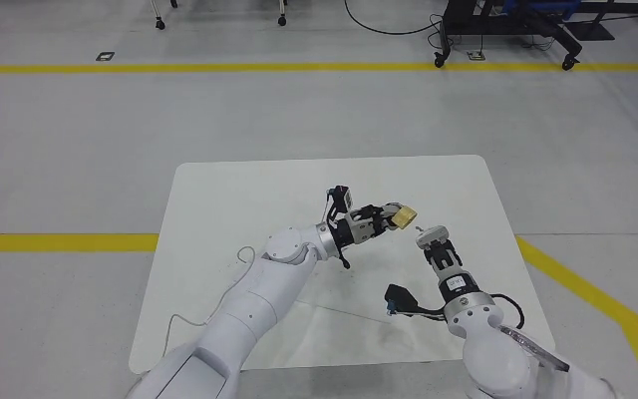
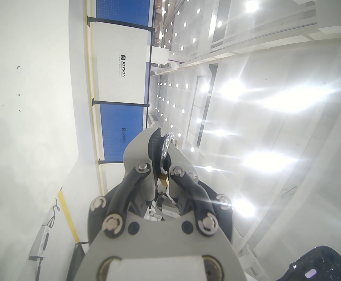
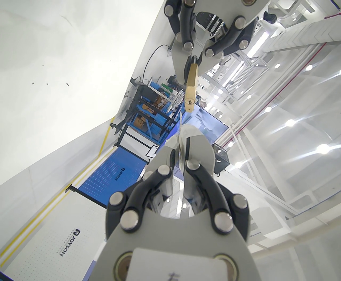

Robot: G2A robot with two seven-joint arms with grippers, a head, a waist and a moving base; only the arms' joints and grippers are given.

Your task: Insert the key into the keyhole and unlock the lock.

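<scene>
White desk (image 1: 229, 199) on pale grey floor (image 1: 100, 130). Yellow floor lines (image 1: 299, 68) beyond the desk's far edge and beside its left and right edges. Dark wheeled cart (image 1: 478, 20) past far right corner. Blue partition panels (image 2: 120, 12), blue rack (image 3: 149, 114), bright ceiling lights (image 2: 266, 159).

The lock (image 2: 163, 181) sticks out in plain view from the left pincer (image 2: 162, 143); the key (image 3: 181, 127) shows edge-on, its teeth too thin to tell.

place: factory-style robot lab | cues: yellow floor lines (image 1: 299, 68), blue partition panels (image 2: 117, 138), equipment racks (image 3: 149, 109)
</scene>
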